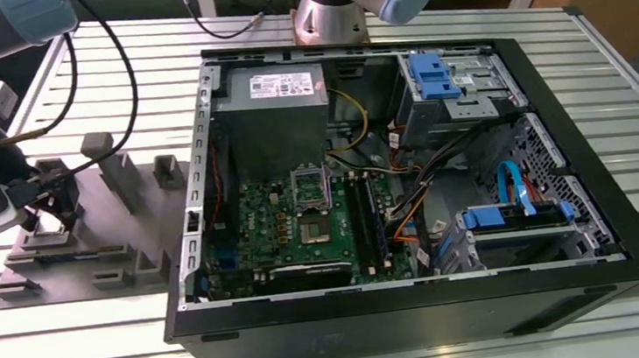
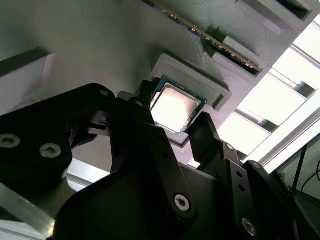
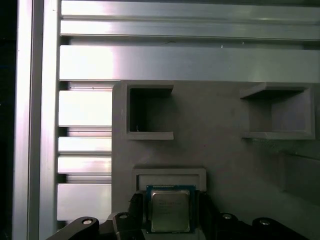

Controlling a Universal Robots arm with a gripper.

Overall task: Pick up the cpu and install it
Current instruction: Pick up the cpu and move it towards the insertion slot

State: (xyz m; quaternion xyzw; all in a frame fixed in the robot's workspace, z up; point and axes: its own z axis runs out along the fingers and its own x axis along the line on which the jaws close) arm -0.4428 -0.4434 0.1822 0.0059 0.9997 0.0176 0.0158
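The cpu [image 3: 170,210], a small square chip with a pale metal top, lies in a shallow raised seat of the grey holder block [image 1: 104,252] at the exterior view's left. In both wrist views my gripper [image 3: 171,222] stands over it with one black finger beside each of two opposite edges, not yet shut on it. The cpu [image 2: 176,107] still rests in the seat. In the exterior view my gripper [image 1: 52,221] is low over the block, which hides the chip. The motherboard's open socket [image 1: 312,199] lies inside the computer case [image 1: 549,122].
The grey block carries upright posts [image 1: 119,167] and slots, one holding a thin board [image 2: 210,40] on edge. The black case's wall [image 1: 198,199] stands between the block and the motherboard. Cables and blue drive brackets [image 1: 433,76] fill the case's far side. A second arm's base [image 1: 334,19] stands behind it.
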